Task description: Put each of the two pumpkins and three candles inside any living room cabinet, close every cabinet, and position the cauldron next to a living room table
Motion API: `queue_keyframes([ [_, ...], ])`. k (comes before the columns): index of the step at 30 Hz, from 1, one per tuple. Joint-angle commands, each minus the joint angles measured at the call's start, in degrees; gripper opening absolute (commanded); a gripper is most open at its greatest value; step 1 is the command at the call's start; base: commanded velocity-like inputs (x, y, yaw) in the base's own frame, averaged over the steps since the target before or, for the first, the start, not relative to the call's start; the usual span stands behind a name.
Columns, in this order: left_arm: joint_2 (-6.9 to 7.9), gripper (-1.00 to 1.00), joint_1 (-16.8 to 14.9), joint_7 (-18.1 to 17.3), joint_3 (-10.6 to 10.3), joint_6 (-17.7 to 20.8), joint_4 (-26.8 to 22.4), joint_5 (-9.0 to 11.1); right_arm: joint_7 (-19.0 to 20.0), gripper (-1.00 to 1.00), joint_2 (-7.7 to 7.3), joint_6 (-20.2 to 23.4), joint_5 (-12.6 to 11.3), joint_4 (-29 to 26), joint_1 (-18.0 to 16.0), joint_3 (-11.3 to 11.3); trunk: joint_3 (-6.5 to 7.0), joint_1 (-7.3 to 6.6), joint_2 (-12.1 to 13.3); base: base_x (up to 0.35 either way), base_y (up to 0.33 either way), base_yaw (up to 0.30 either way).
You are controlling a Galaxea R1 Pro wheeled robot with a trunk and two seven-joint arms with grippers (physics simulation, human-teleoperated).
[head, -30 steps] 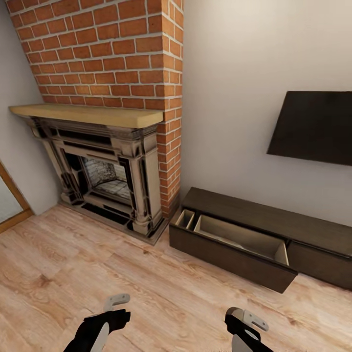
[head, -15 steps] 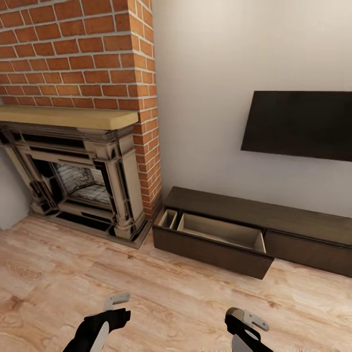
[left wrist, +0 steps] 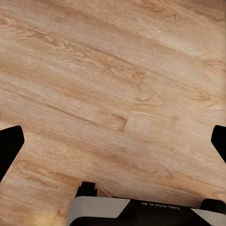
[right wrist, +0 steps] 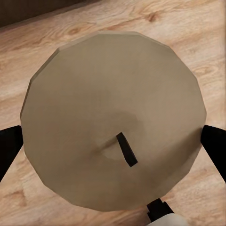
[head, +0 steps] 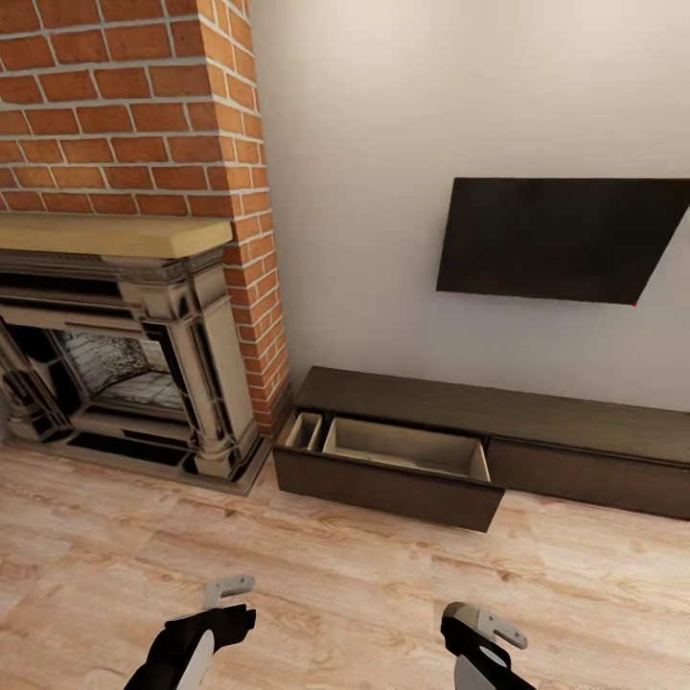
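Nearest, at the bottom of the head view, the two grippers were seen low over the plank floor (head: 115, 537). The left gripper (head: 228, 592) was held over bare boards; in the left wrist view its dark fingertips (left wrist: 9, 146) were spread to the two edges of the picture with only floor (left wrist: 113, 94) between them, so it was wide open and held nothing. The right gripper (head: 484, 625) was seen to the right of it, well apart. In the right wrist view a candle (right wrist: 113, 122) was seen end-on, a beige-grey disc with a small dark wick (right wrist: 126, 149), and the dark fingertips (right wrist: 9, 148) were set against its two sides, so the candle was gripped between them above the floor (right wrist: 197, 28).

Farther off, against the pale wall (head: 383, 144), the cabinet (head: 498, 422) was seen, long, low and dark brown. Its left drawer (head: 393, 474) was pulled out toward the room, and its pale inside was divided into a narrow compartment at the left and a wide one at the right. The drawer front to the right of it was shut flush. To the left of the cabinet, just beside it, a fireplace (head: 125, 383) with a wooden mantel (head: 105, 233) was set in a red-brick chimney (head: 125, 96). A flat black screen (head: 561, 240) was mounted on the wall above the cabinet.
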Motion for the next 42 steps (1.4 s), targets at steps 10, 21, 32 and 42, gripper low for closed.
queue_keyframes([
  [10, -0.06, 1.0, 0.0, 0.5, -0.1, 0.2, 0.0, 0.6, -0.2, -1.0, -0.08, -0.3, -0.5, 1.4, -0.1, 0.5, -0.12, 0.04, -0.1, 0.0, 0.0, -0.003],
  [21, 0.05, 1.0, 0.0, 0.4, -0.3, 0.0, -0.1, 0.7, -0.2, -1.0, 0.16, -0.4, -0.6, 1.4, -0.1, 0.5, -0.12, 0.04, -0.1, 0.0, 0.0, 0.0],
  [32, 0.19, 1.0, 0.0, 0.3, -0.3, -0.1, -0.1, 0.7, -0.2, -1.0, 0.16, -0.4, -0.8, 1.4, -0.1, 0.4, -0.12, 0.04, -0.1, 0.042, 0.0, -0.102],
  [42, 0.2, 1.0, 0.0, 0.3, -0.4, -0.2, -0.1, 0.8, -0.2, -1.0, 0.16, -0.3, -0.8, 1.4, -0.1, 0.3, -0.12, 0.04, -0.1, 0.165, 0.0, -0.28],
])
